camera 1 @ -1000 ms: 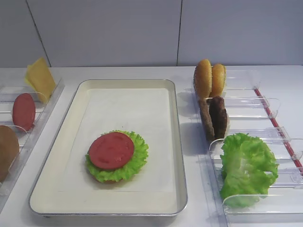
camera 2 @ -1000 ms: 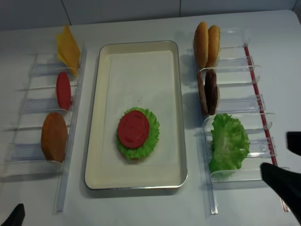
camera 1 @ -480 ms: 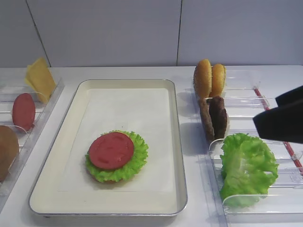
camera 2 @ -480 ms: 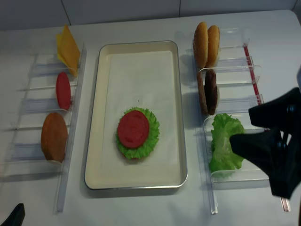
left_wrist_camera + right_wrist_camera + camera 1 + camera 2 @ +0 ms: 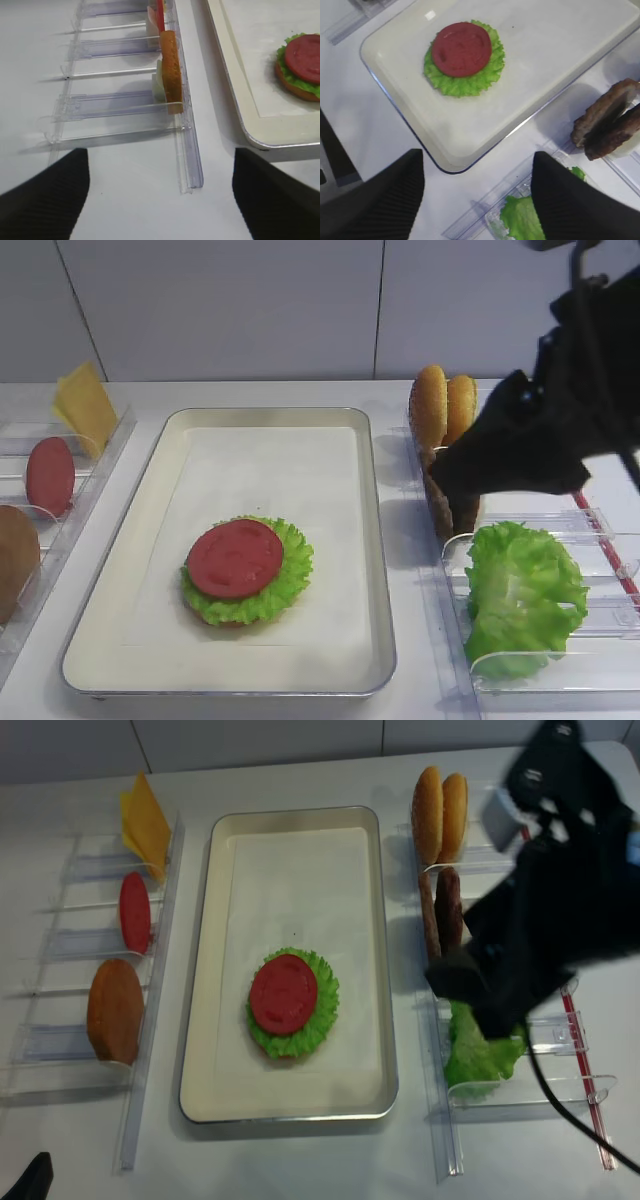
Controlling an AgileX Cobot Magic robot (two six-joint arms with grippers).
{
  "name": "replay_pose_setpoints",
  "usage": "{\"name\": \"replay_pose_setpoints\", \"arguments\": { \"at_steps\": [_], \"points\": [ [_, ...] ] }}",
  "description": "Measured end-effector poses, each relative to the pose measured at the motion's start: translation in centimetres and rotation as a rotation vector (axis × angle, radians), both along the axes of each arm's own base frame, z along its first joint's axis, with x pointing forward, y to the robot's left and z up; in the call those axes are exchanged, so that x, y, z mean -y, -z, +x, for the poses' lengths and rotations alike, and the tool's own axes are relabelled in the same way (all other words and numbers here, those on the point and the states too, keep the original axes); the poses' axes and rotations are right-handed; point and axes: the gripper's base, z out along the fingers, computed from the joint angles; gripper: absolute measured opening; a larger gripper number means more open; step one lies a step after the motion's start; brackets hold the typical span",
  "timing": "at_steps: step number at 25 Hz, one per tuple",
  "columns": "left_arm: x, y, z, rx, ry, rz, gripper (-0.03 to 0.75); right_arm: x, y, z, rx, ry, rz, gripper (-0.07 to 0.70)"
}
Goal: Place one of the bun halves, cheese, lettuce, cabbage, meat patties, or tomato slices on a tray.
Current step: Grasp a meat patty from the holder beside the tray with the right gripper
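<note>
Since a second ago, our right gripper (image 5: 475,195) has swung in from the bench's right edge and now hangs near the meat patties (image 5: 609,120), which stand on edge in their clear bin (image 5: 520,505) between the bun halves (image 5: 443,405) and the lettuce (image 5: 522,595). Its fingers (image 5: 572,200) are spread wide, holding nothing. We should move further back, turn to line up with the patties, drop down, straddle one patty only, and stay clear of the bin walls. The tray (image 5: 150,530) has open liner toward its far edge; the tomato slice (image 5: 235,558) on its lettuce leaf sits near the front edge. Our left gripper (image 5: 160,195) also gapes empty near the bench's left front.
</note>
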Motion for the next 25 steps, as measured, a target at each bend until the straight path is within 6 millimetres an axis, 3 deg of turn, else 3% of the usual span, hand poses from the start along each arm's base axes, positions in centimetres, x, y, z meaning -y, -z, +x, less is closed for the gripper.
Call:
{"name": "replay_pose_setpoints", "arguments": {
  "at_steps": [11,18,25],
  "points": [
    [0.0,0.0,0.0,0.001,-0.012,-0.019,0.545,-2.2,1.6,6.6,-0.196,0.372,-0.16,0.481],
    [0.0,0.0,0.0,-0.001,-0.015,-0.019,0.545,-3.8,3.6,9.6,-0.301,0.411,-0.218,0.481],
    [0.0,0.0,0.0,-0.001,-0.015,-0.019,0.545,-4.7,5.5,11.3,-0.355,0.43,-0.249,0.481]
  ]
}}
